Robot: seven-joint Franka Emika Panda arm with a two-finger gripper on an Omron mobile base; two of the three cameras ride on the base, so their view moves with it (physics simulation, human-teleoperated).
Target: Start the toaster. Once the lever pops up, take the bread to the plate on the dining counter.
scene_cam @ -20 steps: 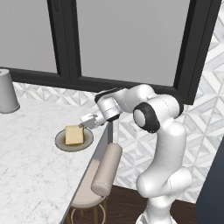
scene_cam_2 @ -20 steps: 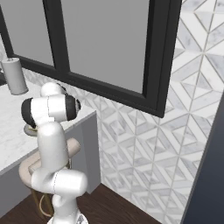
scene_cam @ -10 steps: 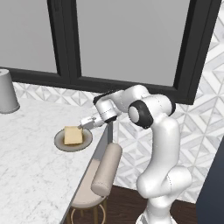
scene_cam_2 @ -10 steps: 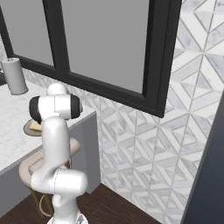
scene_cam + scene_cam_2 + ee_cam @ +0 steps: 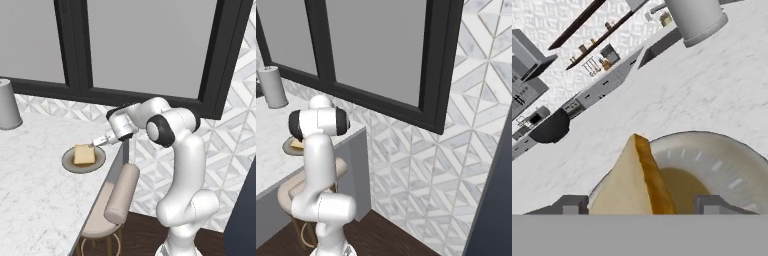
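Observation:
The bread (image 5: pixel 84 154) lies on the plate (image 5: pixel 70 163), near the right edge of the dining counter (image 5: pixel 35 200). My gripper (image 5: pixel 94 144) hangs just right of and above the slice. In the hand view the bread (image 5: pixel 634 182) stands between my two fingertips (image 5: pixel 574 204), which are spread wide, with a gap on the right side. The jaws are open and hold nothing. The plate (image 5: pixel 722 165) lies under and beyond the slice. In the right base view my arm covers most of the plate (image 5: pixel 292 149). The toaster is out of view.
A tall grey cylinder (image 5: pixel 7 105) stands at the counter's far left, also seen as the grey cylinder (image 5: pixel 697 17). A padded stool (image 5: pixel 119 196) sits below the counter's edge. Dark-framed windows (image 5: pixel 145 45) and patterned tile wall lie behind.
The open jaws have lowered toward the bread, which rests on the plate. The arm has shifted only slightly.

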